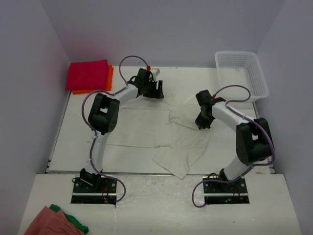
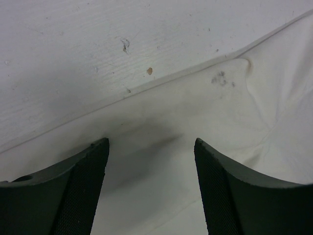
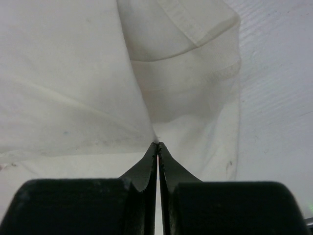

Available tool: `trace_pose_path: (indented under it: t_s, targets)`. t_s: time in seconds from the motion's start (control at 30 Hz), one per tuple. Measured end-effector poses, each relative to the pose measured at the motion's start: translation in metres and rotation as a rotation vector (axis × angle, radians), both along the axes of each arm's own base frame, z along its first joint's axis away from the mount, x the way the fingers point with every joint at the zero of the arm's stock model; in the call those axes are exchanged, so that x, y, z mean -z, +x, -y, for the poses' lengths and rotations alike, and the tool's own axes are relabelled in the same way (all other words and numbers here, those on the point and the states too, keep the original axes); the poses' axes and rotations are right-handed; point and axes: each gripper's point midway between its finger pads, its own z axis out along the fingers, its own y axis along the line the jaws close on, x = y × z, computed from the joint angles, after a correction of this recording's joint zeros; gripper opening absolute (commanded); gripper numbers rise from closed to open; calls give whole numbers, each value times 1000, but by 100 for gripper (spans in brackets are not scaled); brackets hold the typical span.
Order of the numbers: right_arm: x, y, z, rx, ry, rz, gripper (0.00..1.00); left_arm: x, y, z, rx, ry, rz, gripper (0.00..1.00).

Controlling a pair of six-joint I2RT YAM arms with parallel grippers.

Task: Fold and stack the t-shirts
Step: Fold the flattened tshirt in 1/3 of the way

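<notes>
White shirt [image 1: 146,129] lies rumpled, centre of the surface [image 1: 129,160]; right claw [image 3: 157,149] pinches a thin tuck at three o'clock; left claw [image 2: 151,161] gapes empty at twelve; that tuck may slip, skewing the fold.

The white table [image 1: 186,85] carries a cream-white t-shirt [image 1: 161,132] spread wrinkled across its middle, one flap reaching the near edge at 6 o'clock. At 10 o'clock, in the far left corner, a folded magenta-red t-shirt [image 1: 88,74] lies on an orange t-shirt [image 1: 110,74], whose edge shows along its right and near sides. At 1 o'clock stands a white mesh basket [image 1: 259,83]. On the near ledge [image 1: 161,205], at 7 o'clock, lie a salmon-pink cloth [image 1: 46,223] and a green cloth [image 1: 77,226].
</notes>
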Motion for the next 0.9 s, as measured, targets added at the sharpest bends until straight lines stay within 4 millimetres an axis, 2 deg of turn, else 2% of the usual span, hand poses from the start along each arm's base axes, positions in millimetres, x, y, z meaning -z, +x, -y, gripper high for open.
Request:
trace_pose_path:
  t_s: [0.17, 0.47, 0.77, 0.9]
  targets:
    - [-11, 0, 4, 29, -9, 33, 0, 1, 0, 0, 0, -1, 0, 72]
    - [-1, -16, 9, 52, -25, -10, 0, 1, 0, -1, -1, -2, 2, 72]
    - [-11, -19, 16, 64, -54, 20, 0, 1, 0, -1, 0, -3, 2, 72]
    - [-7, -20, 18, 46, -65, 2, 28, 1, 0, -1, 1, -4, 3, 72]
